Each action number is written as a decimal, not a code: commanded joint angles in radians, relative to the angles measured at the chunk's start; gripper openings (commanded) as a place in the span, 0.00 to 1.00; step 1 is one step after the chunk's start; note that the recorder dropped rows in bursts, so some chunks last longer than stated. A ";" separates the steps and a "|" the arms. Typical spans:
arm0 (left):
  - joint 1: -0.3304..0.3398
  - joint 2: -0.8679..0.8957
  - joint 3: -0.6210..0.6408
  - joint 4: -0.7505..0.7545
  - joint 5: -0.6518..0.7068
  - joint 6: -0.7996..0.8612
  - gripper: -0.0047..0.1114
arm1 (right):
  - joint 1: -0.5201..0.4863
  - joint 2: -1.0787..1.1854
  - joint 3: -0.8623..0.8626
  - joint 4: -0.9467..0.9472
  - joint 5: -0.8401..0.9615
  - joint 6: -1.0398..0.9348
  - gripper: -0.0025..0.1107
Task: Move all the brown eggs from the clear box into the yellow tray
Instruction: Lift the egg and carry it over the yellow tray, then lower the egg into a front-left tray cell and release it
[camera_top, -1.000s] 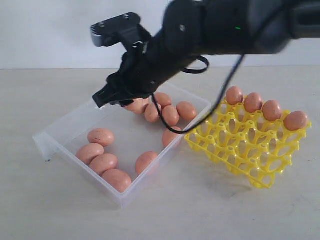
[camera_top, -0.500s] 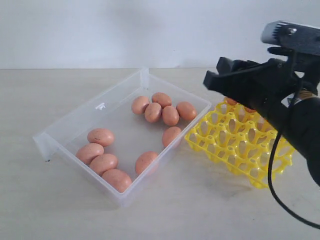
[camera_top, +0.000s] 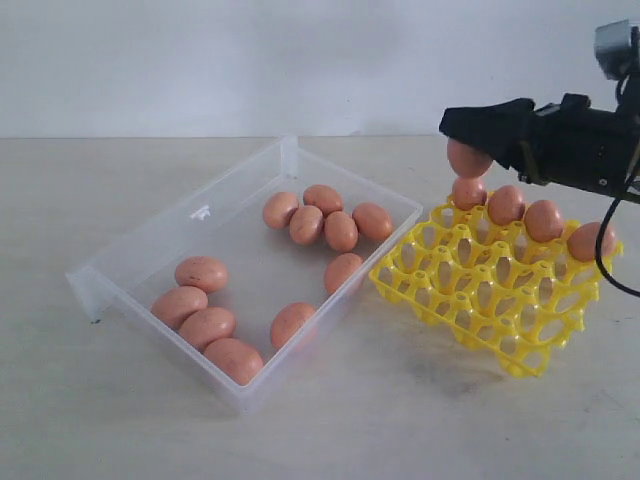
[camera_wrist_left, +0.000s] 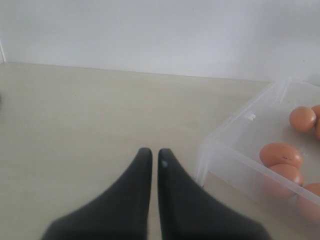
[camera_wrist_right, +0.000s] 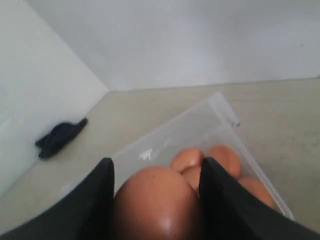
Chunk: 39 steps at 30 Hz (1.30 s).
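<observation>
Right tool (camera_top: 470, 140): matte black, broad tapered fingers (camera_wrist_right: 95, 200); grey housing (camera_top: 618, 45) above, thin black cable (camera_top: 600, 250) looping beneath. Left tool (camera_wrist_left: 151, 152): black, pointed, one pale dot.

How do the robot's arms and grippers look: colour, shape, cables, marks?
Both grippers are matte black. The left gripper has two smooth fingers tapering to rounded tips; one bears a small pale dot. The right gripper has similar broad fingers on a black arm. A thin black cable loops beside that arm, and a grey block sits above it.
</observation>
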 joint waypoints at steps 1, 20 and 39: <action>-0.002 -0.002 0.003 -0.003 -0.006 0.002 0.08 | -0.021 0.062 -0.126 -0.195 0.034 0.048 0.02; -0.002 -0.002 0.003 -0.003 -0.006 0.002 0.08 | 0.015 0.288 -0.171 0.191 0.151 -0.618 0.02; -0.002 -0.002 0.003 -0.003 -0.008 0.002 0.08 | 0.015 0.334 -0.192 0.096 0.152 -0.627 0.02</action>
